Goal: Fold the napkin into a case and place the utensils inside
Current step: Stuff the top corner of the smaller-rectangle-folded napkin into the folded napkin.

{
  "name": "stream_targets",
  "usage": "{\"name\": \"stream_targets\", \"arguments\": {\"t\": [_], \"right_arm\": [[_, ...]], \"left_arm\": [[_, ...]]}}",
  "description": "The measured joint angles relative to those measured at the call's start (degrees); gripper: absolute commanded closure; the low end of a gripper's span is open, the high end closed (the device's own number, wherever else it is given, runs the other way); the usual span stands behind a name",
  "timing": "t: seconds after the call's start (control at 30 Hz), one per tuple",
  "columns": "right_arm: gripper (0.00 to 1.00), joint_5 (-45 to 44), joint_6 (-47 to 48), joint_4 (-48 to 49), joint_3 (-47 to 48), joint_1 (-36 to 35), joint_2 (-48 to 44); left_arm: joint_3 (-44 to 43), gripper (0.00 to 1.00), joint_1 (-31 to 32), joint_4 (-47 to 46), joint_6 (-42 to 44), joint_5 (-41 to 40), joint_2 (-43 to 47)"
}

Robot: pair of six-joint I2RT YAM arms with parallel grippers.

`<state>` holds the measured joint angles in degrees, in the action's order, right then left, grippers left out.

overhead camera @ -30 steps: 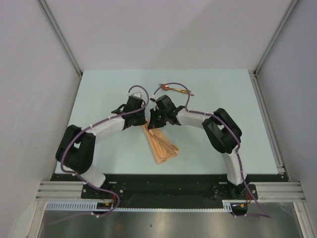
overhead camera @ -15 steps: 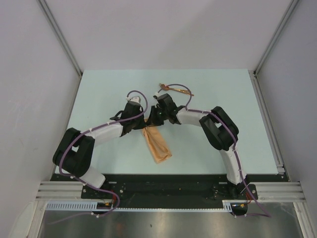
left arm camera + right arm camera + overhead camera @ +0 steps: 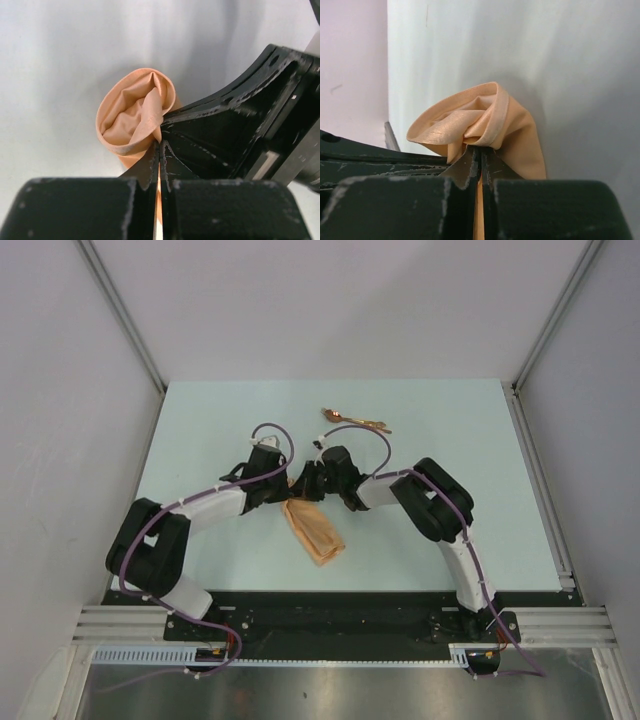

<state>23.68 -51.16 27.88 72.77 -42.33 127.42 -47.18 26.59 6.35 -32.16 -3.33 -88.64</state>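
Observation:
The peach-orange napkin [image 3: 313, 530] hangs bunched from both grippers over the middle of the table, its lower end trailing toward the near edge. My left gripper [image 3: 288, 484] is shut on the napkin's top edge; the cloth [image 3: 131, 116] curls in a loop beyond its tips. My right gripper [image 3: 305, 483] is shut on the same top edge, right beside the left one, with the cloth [image 3: 485, 121] folded over its tips. The copper-gold utensils [image 3: 355, 421] lie on the table beyond the grippers, toward the far edge.
The pale green table [image 3: 200, 430] is walled by grey panels on the left, right and back. A metal rail [image 3: 540, 475] runs along the right edge. The right arm's elbow [image 3: 435, 502] stands right of the napkin.
Both grippers have stayed side by side and moved only slightly, holding the napkin's top edge. The cloth still hangs bunched, its lower end now further left.

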Motion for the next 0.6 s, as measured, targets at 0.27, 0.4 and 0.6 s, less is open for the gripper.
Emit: {"name": "stream_targets", "arguments": {"t": [0.27,0.4,0.6], "right_arm": [[0.81,-0.5,3.7,0.9,1.3,-0.7,1.5],[0.64,0.2,5.1,0.5,1.3,-0.5,1.2],[0.53,2.4,8.9,-1.8,0.0,0.2,-1.4]], "left_arm": [[-1.0,1.0,-2.2,1.4,-2.6,1.4,-1.6],[-1.4,1.0,-4.3,1.6,-3.6,2.6,-2.2],[-1.2,1.0,-5.5,2.0,-3.9,2.1,-2.9]]}}
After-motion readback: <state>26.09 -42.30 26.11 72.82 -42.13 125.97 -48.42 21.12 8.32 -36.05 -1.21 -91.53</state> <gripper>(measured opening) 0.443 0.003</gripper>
